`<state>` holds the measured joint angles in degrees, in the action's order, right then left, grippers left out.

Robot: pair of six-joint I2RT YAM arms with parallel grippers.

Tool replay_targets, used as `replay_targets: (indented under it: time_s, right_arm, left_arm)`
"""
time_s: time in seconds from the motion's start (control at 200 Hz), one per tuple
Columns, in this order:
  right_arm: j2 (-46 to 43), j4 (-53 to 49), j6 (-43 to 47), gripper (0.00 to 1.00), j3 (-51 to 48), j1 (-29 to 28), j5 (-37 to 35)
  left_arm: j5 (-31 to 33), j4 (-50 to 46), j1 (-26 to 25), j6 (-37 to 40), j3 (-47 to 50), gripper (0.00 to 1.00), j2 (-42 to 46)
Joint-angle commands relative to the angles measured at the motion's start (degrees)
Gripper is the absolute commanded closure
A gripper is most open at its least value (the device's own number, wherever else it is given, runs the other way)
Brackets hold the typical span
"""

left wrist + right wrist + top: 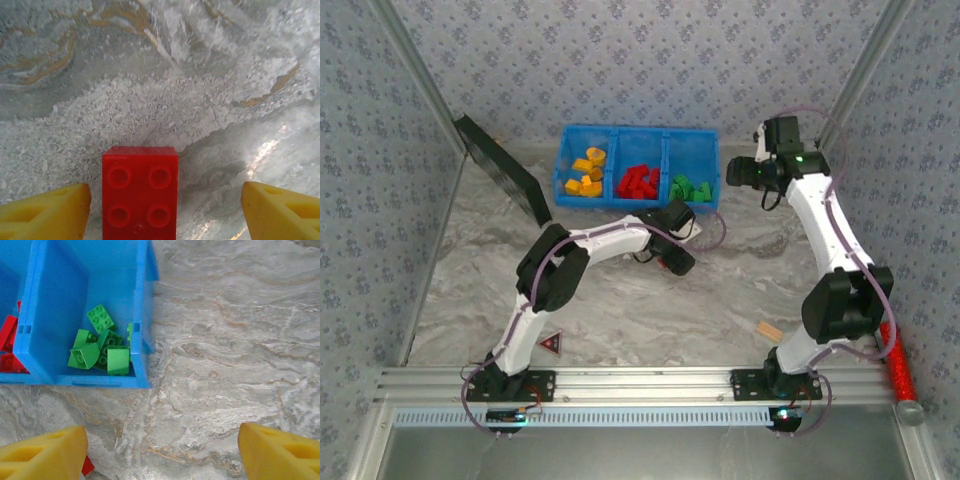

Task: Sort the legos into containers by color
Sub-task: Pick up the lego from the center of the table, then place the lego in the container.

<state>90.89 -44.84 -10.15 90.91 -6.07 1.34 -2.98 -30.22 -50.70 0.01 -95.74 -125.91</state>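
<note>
The left arm (pixel 610 240) bars the table (pixel 720 300) just before the blue bin (pixel 640 128); right of the bin it lies bare.

One blue bin (pixel 620 129) is counted, divided into three compartments. Roughly five orange-yellow bricks (pixel 587 172) are heaped in the left compartment, and a similar handful of red bricks (pixel 638 181) in the middle one; an exact count cannot be made, as the pieces overlap. About six green bricks (pixel 100 347) are seen in the right compartment. One loose red brick (pixel 140 192) is counted on the worktop (pixel 720 290). One black panel (pixel 500 168), one tan block (pixel 768 330) and one triangle marker (pixel 551 344) are also counted. Two arms are counted: the left arm (pixel 555 270) and the right arm (pixel 830 230).
</note>
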Motion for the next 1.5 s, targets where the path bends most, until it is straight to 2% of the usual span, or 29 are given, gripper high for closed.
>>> replay_targets:
  time_s: [0.0,0.12,0.21,0.315,0.545,0.67,0.765,0.924,1.069,1.239,1.494]
  right_arm:
    - [-3.8,-1.7,-1.2,0.19,-1.3,0.3,0.7]
    - [-5.8,-2.2,-1.2,0.19,-2.4,1.5,0.7]
    - [-6.6,-2.7,-1.3,0.19,-2.8,2.3,0.8]
    - [-7.7,-2.8,-1.3,0.19,-3.3,3.3,0.9]
    - [-10.8,-1.1,-1.6,0.17,-8.9,5.4,2.0]
    - [-11.3,0.5,-0.3,0.17,-13.6,6.0,3.9]
    - [-12.6,4.1,-0.6,0.17,-18.7,6.1,5.5]
    - [-11.6,7.3,-1.0,0.17,-22.1,6.1,7.5]
    - [-9.1,7.3,-0.8,0.17,-22.1,5.9,9.5]
    - [-8.5,8.6,-0.6,0.17,-24.3,5.2,11.2]
    - [-8.4,5.3,2.3,0.16,-26.5,4.4,12.3]
  left_arm:
    - [0.1,-2.5,-0.1,-1.8,-1.9,0.25,-1.7]
    - [0.3,-3.8,-0.1,-3.4,-1.8,0.34,-2.8]
    - [2.2,-4.7,-0.2,-5.5,-1.5,0.45,-3.2]
    - [3.8,-5.1,-0.1,-6.9,-0.5,0.54,-2.6]
    - [5.6,-12.0,2.3,-7.7,-3.0,0.61,3.6]
    - [4.8,-16.8,7.3,-8.5,-8.2,0.63,8.7]
    - [3.5,-20.6,11.6,-9.0,-15.5,0.63,9.2]
    - [1.0,-25.4,17.1,-9.8,-33.1,0.63,3.0]
    - [-2.2,-22.4,21.4,-14.5,-40.9,0.63,-3.6]
    - [-4.3,-21.7,22.3,-16.1,-53.0,0.63,-13.2]
    - [-4.7,-18.5,22.5,-18.2,-58.5,0.63,-20.1]
